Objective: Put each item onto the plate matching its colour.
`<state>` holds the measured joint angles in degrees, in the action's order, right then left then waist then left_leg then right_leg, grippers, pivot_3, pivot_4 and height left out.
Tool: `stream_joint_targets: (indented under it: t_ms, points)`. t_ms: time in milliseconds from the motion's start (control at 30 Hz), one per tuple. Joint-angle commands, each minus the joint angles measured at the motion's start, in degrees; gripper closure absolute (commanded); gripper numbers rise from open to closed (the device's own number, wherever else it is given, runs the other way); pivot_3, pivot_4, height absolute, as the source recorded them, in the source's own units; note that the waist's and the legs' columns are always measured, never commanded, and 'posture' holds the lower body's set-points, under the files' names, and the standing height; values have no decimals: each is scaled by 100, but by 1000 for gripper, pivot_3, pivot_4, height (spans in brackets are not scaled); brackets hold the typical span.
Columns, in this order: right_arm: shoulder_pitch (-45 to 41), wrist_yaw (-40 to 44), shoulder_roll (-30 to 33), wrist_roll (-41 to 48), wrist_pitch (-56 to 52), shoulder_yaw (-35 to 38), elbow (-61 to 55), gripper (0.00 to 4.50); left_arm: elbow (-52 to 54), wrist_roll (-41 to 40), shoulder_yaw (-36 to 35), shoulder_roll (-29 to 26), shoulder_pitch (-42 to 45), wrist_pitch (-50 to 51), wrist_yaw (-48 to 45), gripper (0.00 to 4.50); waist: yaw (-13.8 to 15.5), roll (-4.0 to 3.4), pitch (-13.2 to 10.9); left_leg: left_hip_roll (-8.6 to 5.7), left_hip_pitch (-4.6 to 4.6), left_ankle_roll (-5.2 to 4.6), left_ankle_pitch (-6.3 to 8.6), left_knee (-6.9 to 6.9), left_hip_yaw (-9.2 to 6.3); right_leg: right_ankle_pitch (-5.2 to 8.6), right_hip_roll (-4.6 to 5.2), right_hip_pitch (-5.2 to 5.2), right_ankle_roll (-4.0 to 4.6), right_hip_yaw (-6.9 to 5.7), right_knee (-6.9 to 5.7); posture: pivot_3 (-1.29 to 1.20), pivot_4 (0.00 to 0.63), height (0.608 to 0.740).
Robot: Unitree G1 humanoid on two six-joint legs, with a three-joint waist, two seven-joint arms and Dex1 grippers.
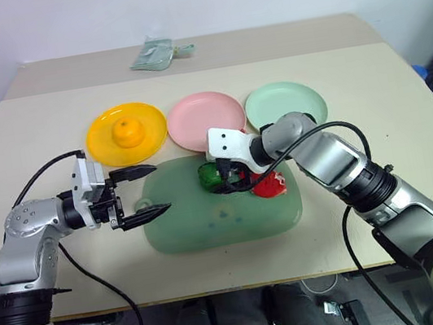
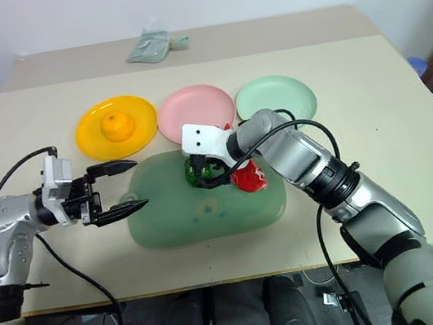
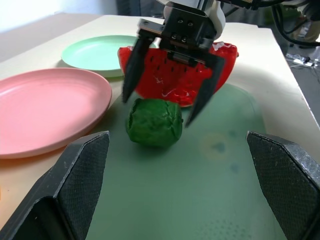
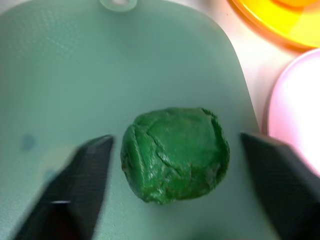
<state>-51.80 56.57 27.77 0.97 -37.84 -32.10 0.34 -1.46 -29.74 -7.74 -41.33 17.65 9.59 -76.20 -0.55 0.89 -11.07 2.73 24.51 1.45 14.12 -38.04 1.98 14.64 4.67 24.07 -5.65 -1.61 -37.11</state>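
The dark-green lumpy vegetable (image 1: 209,175) lies on the translucent green mat (image 1: 210,223), with the red watermelon wedge (image 1: 269,184) just to its right. My right gripper (image 1: 226,181) reaches down over the vegetable. Its fingers (image 4: 82,187) stand on either side with a gap on each, so it is open around it. My left gripper (image 1: 160,188) hangs open at the mat's left edge, holding nothing. The orange (image 1: 127,131) sits on the yellow-orange plate (image 1: 108,153). The pink plate (image 1: 206,121) and the mint plate (image 1: 285,102) hold nothing.
A crumpled pale-green bag (image 1: 157,55) lies at the table's far edge. The three plates stand in a row just behind the mat. Black cables trail from both wrists over the table's front half.
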Motion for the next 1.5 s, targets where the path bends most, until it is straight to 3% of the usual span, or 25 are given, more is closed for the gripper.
stream_joint_targets:
  t_ms: [33,67,200,567,733,867,1067,1300,1500]
  points:
    - [35,-1,-36,-175,203,-8,3,2294,170,-37,-69,-41,-28,-79,17,0,-17,0,0,0,0,0,0,1,0,0,0,0,0,0,0,0,150,740]
    - [38,-20,-46,-203,239,14,-10,2597,170,-41,-71,-42,-33,-80,17,0,-19,0,0,0,0,0,0,1,-1,0,0,0,0,0,0,0,150,740]
    - [1,86,-116,5,106,281,-206,2597,91,-35,-94,-55,-53,-131,-22,0,-21,0,0,0,-1,0,0,2,0,0,0,1,0,0,-1,0,150,740]
    - [-431,22,-528,1707,-923,2254,-667,2597,-35,-92,-142,20,-26,-237,9,0,-13,-1,-1,1,0,0,0,2,-1,0,0,0,0,0,0,0,150,740]
    - [-833,-1407,-190,934,442,3022,1325,2597,-151,-124,-270,180,204,-215,389,0,13,1,1,0,-1,0,0,2,1,-1,2,-2,0,0,1,0,150,740]
    - [-934,-1912,-92,666,1053,3190,2213,2597,-313,40,-173,281,390,-175,751,0,-11,0,0,-2,0,0,0,8,4,-1,3,0,0,3,4,0,150,740]
    - [-642,-2233,135,-246,2208,2630,2974,2597,-451,196,-60,495,622,-234,1013,0,-64,-3,-2,1,0,0,0,21,31,-1,-2,29,0,34,-5,0,150,740]
    - [-535,-2137,159,-332,2250,2644,3386,2597,-357,130,-30,517,622,-40,1051,0,-44,-3,-2,1,-2,0,0,19,49,-2,-2,33,-2,50,-5,0,150,740]
    - [-513,-1962,152,-199,2097,2765,3347,29,-282,124,-17,532,589,-29,1040,0,-42,-3,-2,1,-2,0,0,19,50,-2,-2,33,-2,53,-5,0,150,740]
